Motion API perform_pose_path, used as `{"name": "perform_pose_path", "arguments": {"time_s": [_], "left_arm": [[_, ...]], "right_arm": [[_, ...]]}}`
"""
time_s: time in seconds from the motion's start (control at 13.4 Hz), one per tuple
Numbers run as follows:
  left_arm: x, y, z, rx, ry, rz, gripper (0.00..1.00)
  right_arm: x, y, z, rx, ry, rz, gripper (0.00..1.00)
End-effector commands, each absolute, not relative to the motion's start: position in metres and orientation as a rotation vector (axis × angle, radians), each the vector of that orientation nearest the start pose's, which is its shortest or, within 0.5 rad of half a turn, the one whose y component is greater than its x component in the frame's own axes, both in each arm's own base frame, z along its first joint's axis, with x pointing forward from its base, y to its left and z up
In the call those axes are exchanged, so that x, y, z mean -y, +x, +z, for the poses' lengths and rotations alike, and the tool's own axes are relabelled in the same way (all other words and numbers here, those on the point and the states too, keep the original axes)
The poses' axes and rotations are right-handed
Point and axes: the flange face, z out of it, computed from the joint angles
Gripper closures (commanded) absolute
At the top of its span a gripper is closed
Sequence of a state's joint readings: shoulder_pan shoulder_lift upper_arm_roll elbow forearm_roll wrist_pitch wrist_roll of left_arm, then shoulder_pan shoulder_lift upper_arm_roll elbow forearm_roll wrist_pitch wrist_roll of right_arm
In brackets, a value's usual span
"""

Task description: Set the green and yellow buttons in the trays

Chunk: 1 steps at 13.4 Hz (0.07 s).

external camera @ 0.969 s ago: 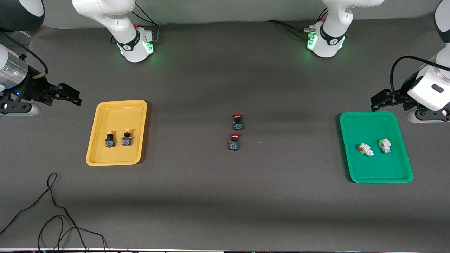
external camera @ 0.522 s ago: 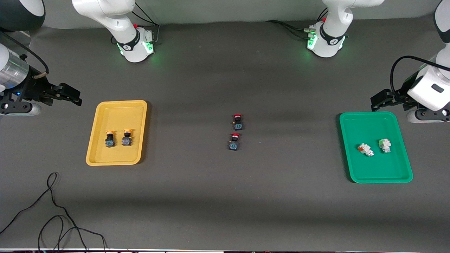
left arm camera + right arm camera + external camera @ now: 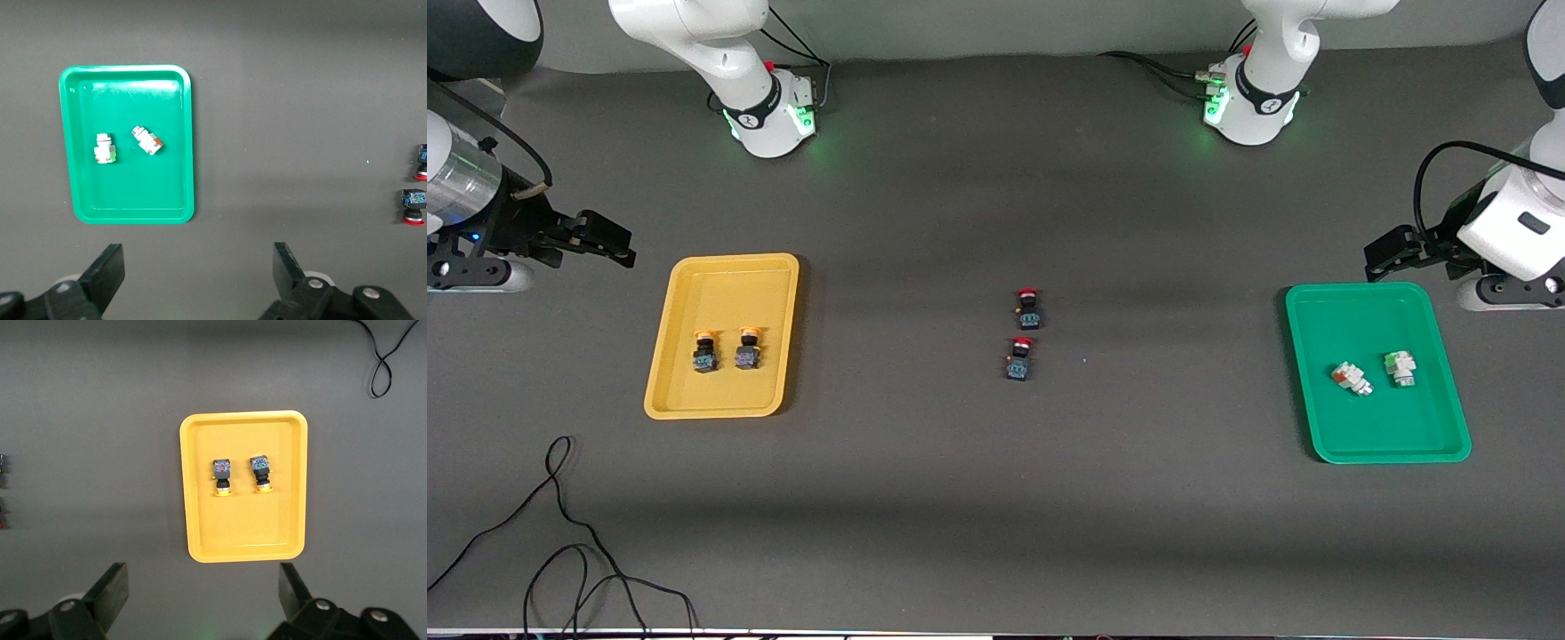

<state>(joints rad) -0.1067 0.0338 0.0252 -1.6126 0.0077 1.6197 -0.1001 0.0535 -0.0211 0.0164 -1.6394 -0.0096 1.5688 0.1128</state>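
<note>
R gripper (image 3: 609,249) hangs over bare mat by the yellow tray (image 3: 685,404), at the right arm's end; jaws wide apart, nothing in them. In that tray you've got two yellow buttons (image 3: 727,348) side by side, caps pointing away from the front cam. Two red buttons (image 3: 1024,333) sit mid-table, well apart from it, not yours to move. Green tray (image 3: 1325,444) at the left arm's end holds two white buttons (image 3: 1376,373), both tipped over. L gripper (image 3: 1383,258) is over the mat just by that tray's rim; jaws wide, empty.

Handling, as I judge it: buttons are light, hard plastic, rigid; round caps prob slick, so pinch the squarish body across flat sides. Trays: smooth moulded plastic, rounded corners, low rims.
</note>
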Motion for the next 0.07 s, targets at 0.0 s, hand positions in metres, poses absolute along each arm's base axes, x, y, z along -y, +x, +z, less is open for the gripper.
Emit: {"name": "perform_pose_path", "arguments": {"time_s": [0.0], "left_arm": [[0.0457, 0.5607, 0.5987, 0.028, -3.119, 0.042, 0.01]], "right_arm": [[-0.0370, 0.5452, 0.6050, -0.094, -3.167, 0.069, 0.00]]}}
